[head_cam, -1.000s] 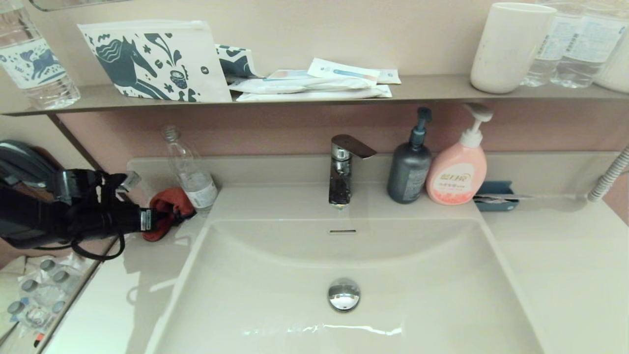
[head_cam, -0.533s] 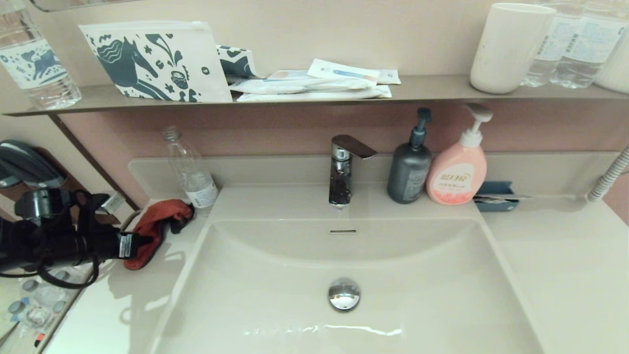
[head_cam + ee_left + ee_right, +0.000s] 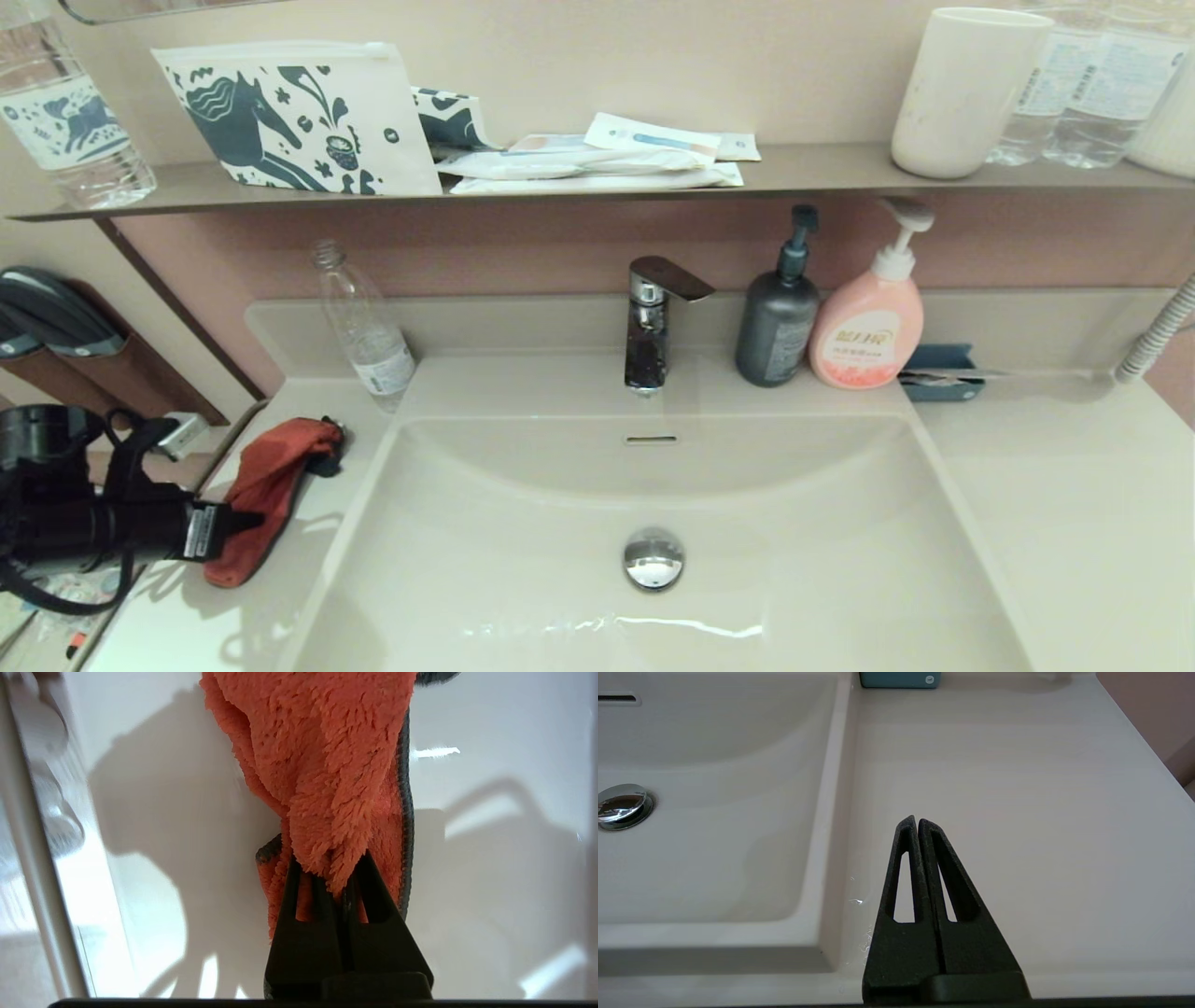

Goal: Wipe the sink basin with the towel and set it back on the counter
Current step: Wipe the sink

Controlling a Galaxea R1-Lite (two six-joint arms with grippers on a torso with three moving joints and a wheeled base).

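Left hand: lower left of head view, fingers clamped tight on the orange-red towel draped on the bench
Right hand: fingers pressed together, holding nothing

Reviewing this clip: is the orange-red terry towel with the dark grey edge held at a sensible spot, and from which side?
Probably yes. The left gripper is shut on a bunched fold at the near end of the orange-red terry towel, coming from the robot's left, over the cream-white counter. The soft fold fills the jaws, and the rest trails toward the glossy cream-white sink basin, free for wiping.
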